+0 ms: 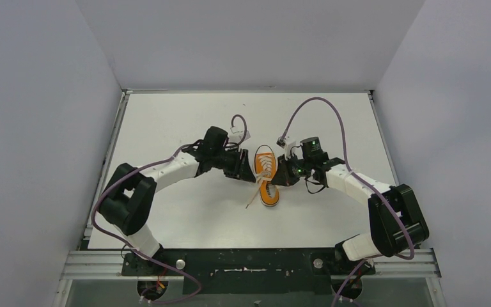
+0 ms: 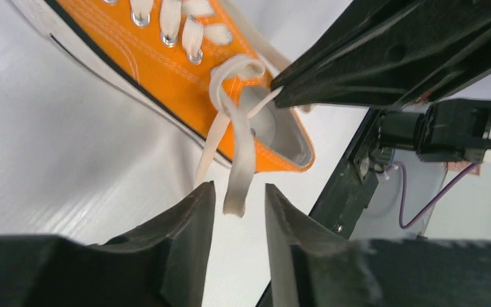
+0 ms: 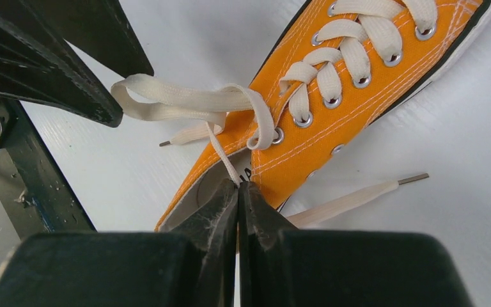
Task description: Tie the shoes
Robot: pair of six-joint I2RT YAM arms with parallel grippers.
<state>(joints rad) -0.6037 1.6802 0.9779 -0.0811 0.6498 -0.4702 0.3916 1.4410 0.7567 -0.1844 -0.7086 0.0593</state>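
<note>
Sneaker (image 1: 266,176), orange canvas low-top, white sole and toe cap: lies sole-down mid-worktop (image 1: 179,121), between the two claws. Long axis runs near-to-far, slightly skewed. Toe points away from the arm bases, heel opening toward them.

Left claw (image 2: 238,206): released, fingers apart. Sits off the sneaker's left flank, about level with the top eyelets.

Lace loop (image 2: 240,160): flat white band drawn out sideways from the top eyelets toward the Left claw. Its end hangs in the gap between the fingers; no pinch visible.

Right claw (image 3: 238,192): clenched on lace strand (image 3: 224,153), a thin twisted length running from the crossing at the top eyelets. Sits off the right flank, by the heel opening.

Loose lace tails: one (image 3: 351,195) flat on the worktop beside the sole, aglet outward; another (image 3: 188,133) under the Lace loop.

Judgement: the Left claw is nearer the Lace loop, which lies across the sneaker's axis and already within its closing line. Closing there looks like the next requirement. Bow not yet formed.
</note>
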